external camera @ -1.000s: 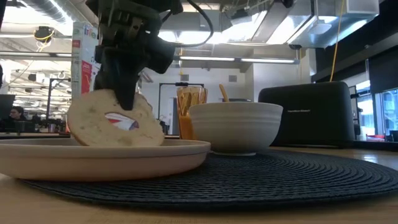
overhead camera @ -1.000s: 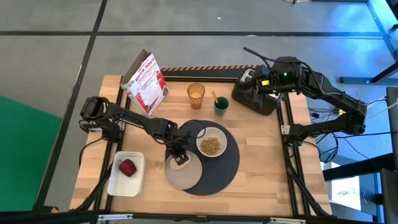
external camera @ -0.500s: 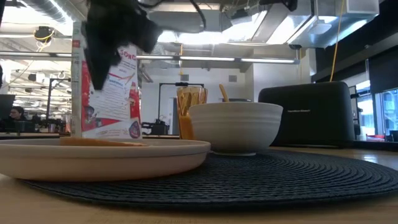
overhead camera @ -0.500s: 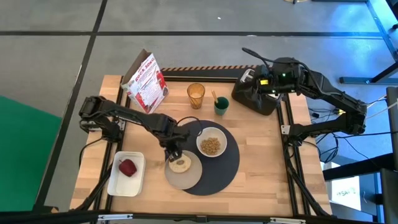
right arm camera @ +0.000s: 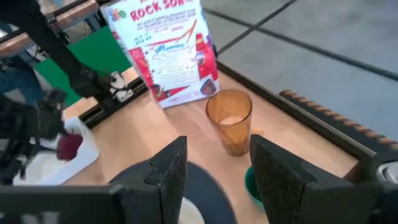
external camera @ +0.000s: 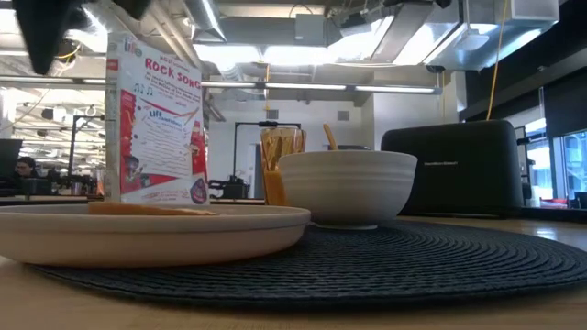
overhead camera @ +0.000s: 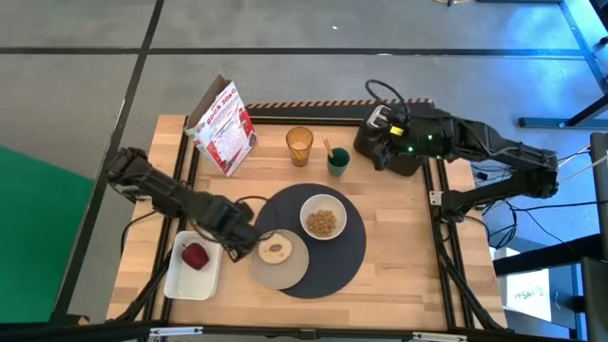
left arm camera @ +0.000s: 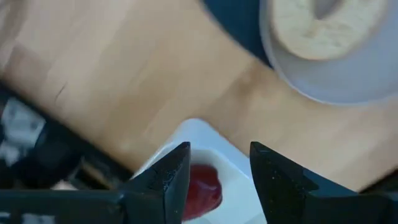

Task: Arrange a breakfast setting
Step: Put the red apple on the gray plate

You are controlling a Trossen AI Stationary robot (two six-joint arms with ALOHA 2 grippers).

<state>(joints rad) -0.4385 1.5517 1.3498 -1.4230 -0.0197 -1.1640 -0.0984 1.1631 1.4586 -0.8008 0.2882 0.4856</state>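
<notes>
A round dark grey mat [overhead camera: 344, 261] bears a small white bowl [overhead camera: 324, 222] of cereal and a flat white plate [overhead camera: 285, 271]. A bagel slice [overhead camera: 275, 251] lies flat on the plate. The amber tumbler [overhead camera: 299, 145] stands at the far side, next to a green cup [overhead camera: 338, 162] with the orange-handled spoon [overhead camera: 328, 149] in it. My left gripper [left arm camera: 219, 152] is open and empty, above the table between the plate [left arm camera: 348, 74] and the white tray [left arm camera: 186, 134]. My right gripper [right arm camera: 217, 143] is open and empty over the black toaster [overhead camera: 391, 147], facing the tumbler [right arm camera: 229, 121].
The white tray [overhead camera: 180, 275] at the near left holds a red thing [overhead camera: 196, 256]. A cereal box [overhead camera: 220, 123] stands at the far left. The toaster fills the far right corner. Bare wood lies to the right of the mat.
My left gripper has let go of the bagel slice, which stood on edge on the plate and now lies flat on it. The gripper has risen and gone toward the table's left edge, to the tray. My right gripper has turned a little in place over the toaster.
</notes>
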